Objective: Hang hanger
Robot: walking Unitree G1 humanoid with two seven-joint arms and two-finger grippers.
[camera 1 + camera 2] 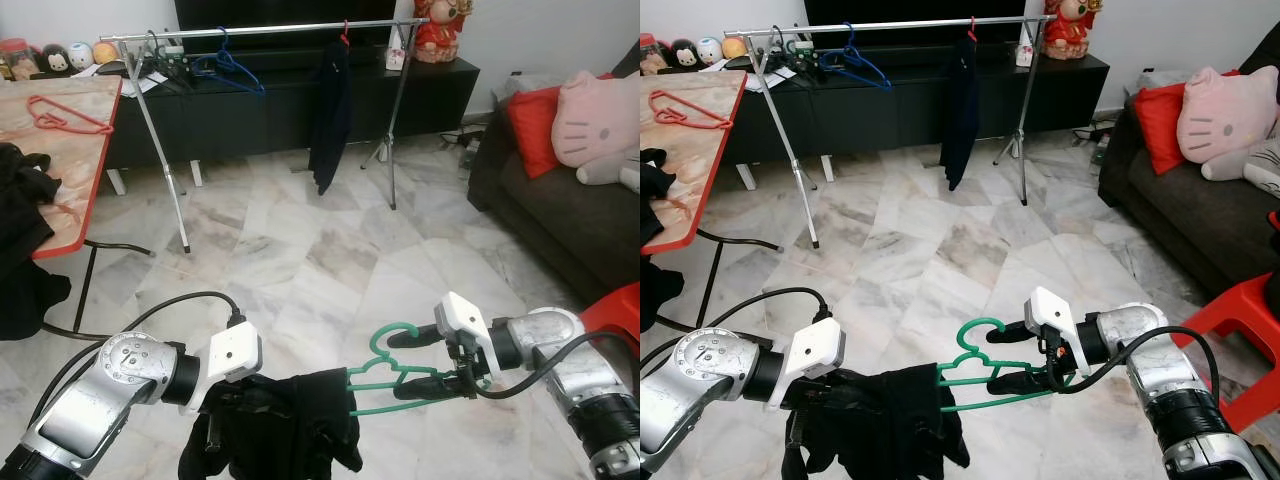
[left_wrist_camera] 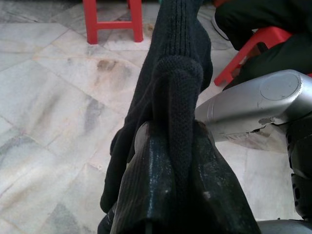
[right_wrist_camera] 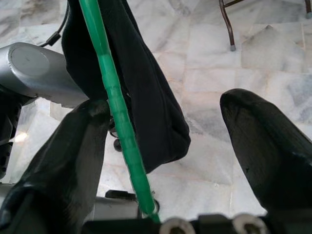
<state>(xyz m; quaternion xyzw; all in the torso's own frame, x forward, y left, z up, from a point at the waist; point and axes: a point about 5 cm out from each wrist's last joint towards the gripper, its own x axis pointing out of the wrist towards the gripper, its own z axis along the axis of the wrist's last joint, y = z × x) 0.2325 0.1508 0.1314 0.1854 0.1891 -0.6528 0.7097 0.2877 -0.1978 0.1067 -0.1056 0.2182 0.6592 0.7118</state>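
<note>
We see the right pincer (image 1: 425,362) spread wide, its two black fingers well apart with the green hanger (image 1: 385,385) lying against one of them, while the left pincer (image 2: 168,195) is clenched on the black garment (image 1: 285,430) that seems to hang from the hanger's far end. Both are held low over the marble floor (image 1: 300,250). Beyond stand a metal clothes rack (image 1: 270,32) carrying a blue hanger (image 1: 228,68) and a dark garment (image 1: 330,115), a desk (image 1: 60,150) to our left with a red hanger (image 1: 65,115), and a dark sofa (image 1: 570,215) to our right.
</note>
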